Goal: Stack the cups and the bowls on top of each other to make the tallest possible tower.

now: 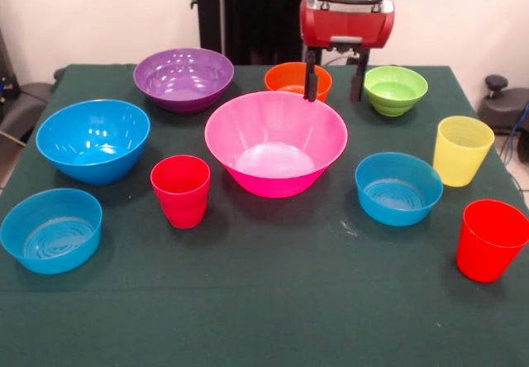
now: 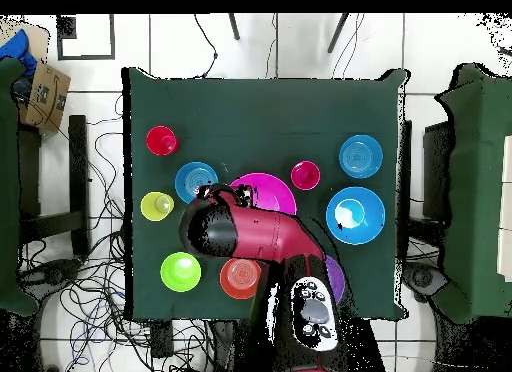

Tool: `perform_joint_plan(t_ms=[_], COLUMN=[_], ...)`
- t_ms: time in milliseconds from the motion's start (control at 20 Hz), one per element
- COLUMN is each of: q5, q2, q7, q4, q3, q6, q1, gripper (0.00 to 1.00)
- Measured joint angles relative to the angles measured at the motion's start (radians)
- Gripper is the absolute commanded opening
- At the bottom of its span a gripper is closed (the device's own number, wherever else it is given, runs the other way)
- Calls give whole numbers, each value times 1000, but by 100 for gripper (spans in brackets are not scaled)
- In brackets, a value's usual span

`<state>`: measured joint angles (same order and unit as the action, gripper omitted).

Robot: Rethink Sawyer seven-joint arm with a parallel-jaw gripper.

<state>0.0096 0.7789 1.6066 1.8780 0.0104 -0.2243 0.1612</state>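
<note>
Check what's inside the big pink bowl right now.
Nothing in the pink bowl: the front view shows its bare inside. The gripper hangs open above its right rim, holding nothing. In the overhead view the arm covers part of the bowl.

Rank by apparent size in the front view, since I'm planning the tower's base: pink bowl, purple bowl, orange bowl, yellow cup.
1. pink bowl
2. purple bowl
3. and 4. orange bowl, partly hidden, and yellow cup: unsure.

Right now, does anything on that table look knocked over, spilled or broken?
Nothing stands out. Every bowl, from the big pink bowl to the small lime green bowl, sits upright on the green table, and so do the two red cups and the yellow cup. Nothing is stacked yet. The open gripper hangs above them, empty.
</note>
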Motion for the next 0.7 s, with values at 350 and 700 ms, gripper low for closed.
perform_joint_plan(t_ms=[350, 700], q5=[0, 0], q2=[-51, -99], q7=[0, 0], q4=[-41, -56], q3=[27, 28], q6=[0, 0], q1=[55, 51], gripper=[100, 100])
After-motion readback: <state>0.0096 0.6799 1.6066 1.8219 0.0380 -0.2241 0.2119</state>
